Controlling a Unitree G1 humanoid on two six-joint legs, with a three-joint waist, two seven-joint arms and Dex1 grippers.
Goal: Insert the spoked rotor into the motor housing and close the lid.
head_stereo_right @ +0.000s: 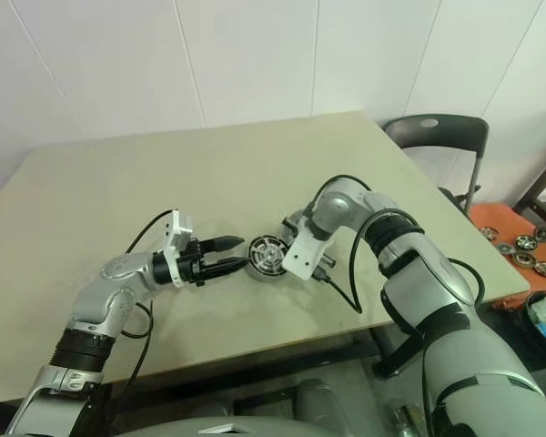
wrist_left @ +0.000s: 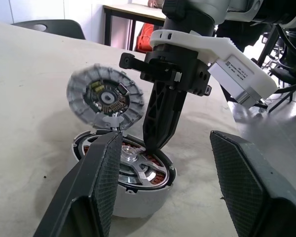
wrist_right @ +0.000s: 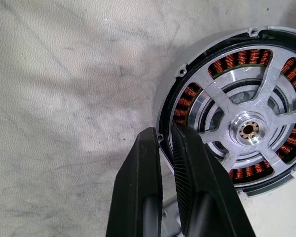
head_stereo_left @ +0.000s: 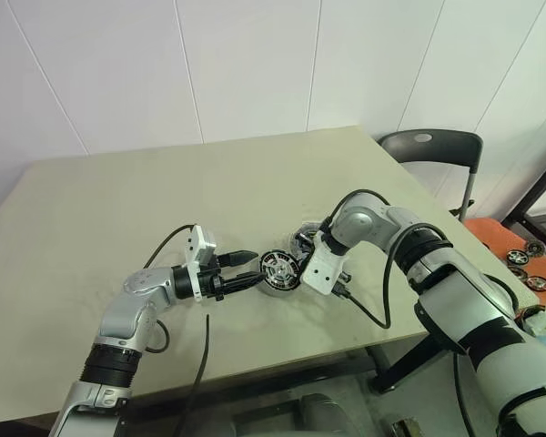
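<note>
Item 1, motor housing [wrist_left: 138, 190]: short round grey cup, standing upright on the beige counter [head_stereo_left: 118, 209], near its front edge, betw. the two claws. Copper-brown windings visible in a ring inside.

Item 2, spoked rotor [wrist_right: 249, 129]: shiny silver wheel, open spokes, brass-coloured hub centre. Seated inside the housing, lying flat, windings showing through the gaps betw. spokes.

Item 3, lid [wrist_left: 105, 98]: flat grey disc w/ radial marks and dark hub. Stands tilted up on edge at the far side of the housing, inner face toward the left wrist cam, lower edge at the housing rim. Not closed over the housing.

Item 4, right claw [wrist_right: 166, 143]: points steeply down at the housing. Fingers [wrist_right: 140, 182] pressed nearly together, narrow slit only; tips at the housing rim, one just outside it, the other just inside by the windings. Cannot tell if the rim wall is actually pinched. In left wrist view the same claw comes down as one dark wedge into the housing's top, beside the lid.

Item 5, left claw [head_stereo_left: 247, 269]: level, pointing toward the housing from the robot's left. Fingers [wrist_left: 96, 192] spread wide, nothing betw. them; tips just short of the housing, one finger in front of its wall in the wrist view.

Surroundings: black chair [head_stereo_left: 432, 150] beyond the counter's right corner; orange tray [head_stereo_left: 514, 246] w/ more round motor parts [head_stereo_left: 526, 264] to the right.
</note>
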